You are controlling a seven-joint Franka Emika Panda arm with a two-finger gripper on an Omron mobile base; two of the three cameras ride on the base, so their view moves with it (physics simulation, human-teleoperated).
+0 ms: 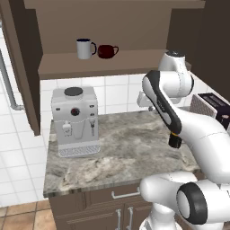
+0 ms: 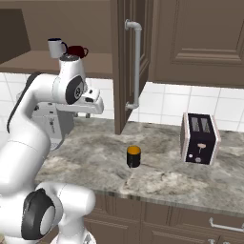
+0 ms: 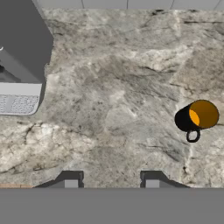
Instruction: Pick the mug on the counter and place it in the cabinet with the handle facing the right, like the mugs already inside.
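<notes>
The black mug (image 3: 195, 117) stands upright on the counter (image 3: 113, 96), well apart from the gripper (image 3: 111, 180), whose two finger tips are spread wide with nothing between them. In the hand view the mug lies at about two o'clock from the tips, off to the side and not under them, and its small loop handle (image 3: 193, 136) points toward six o'clock, back at the counter's front edge. The espresso machine (image 3: 22, 65) sits at ten o'clock. My judgement: the hand must shift sideways toward the mug before descending, then carry it up to the cabinet (image 1: 112, 63), beside the white-grey mug (image 1: 84, 48).
</notes>
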